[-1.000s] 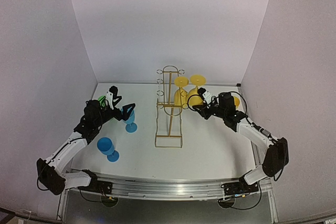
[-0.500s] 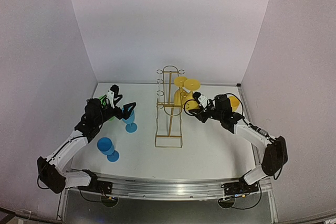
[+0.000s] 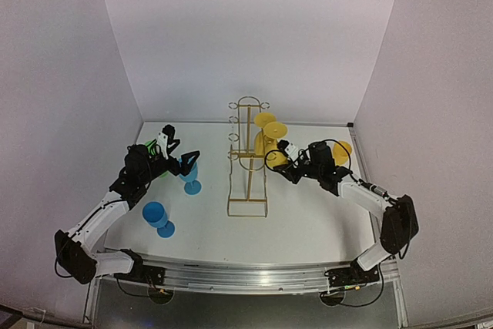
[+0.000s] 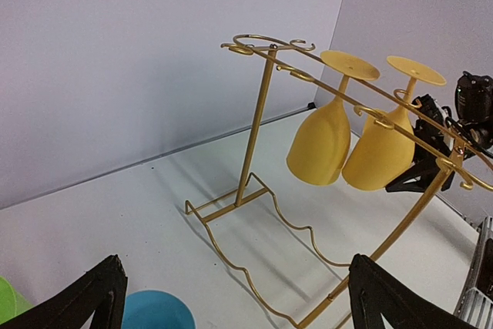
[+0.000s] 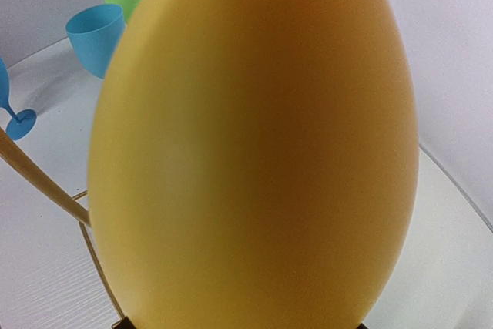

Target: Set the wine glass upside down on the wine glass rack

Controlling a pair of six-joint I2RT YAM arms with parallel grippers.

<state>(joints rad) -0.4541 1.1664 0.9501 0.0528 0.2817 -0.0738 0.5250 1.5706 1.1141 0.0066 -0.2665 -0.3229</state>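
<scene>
The gold wire wine glass rack (image 3: 248, 156) stands mid-table and also shows in the left wrist view (image 4: 258, 113). One yellow wine glass (image 4: 320, 140) hangs upside down on its right side. My right gripper (image 3: 288, 161) is shut on the bowl of a second yellow wine glass (image 3: 274, 142), held upside down against the rack beside the first. That bowl (image 5: 254, 144) fills the right wrist view and hides the fingers. In the left wrist view its stem (image 4: 381, 152) lies at the rack's loops. My left gripper (image 3: 183, 161) is open, at a blue wine glass (image 3: 189, 173).
A second blue wine glass (image 3: 156, 216) stands near the left front. A green cup (image 3: 150, 146) stands behind my left gripper. A third yellow glass (image 3: 341, 149) stands behind my right arm. Walls enclose the table on three sides.
My right gripper has moved left with the yellow glass, bringing it up against the rack beside the hanging one. The left arm has not moved.
</scene>
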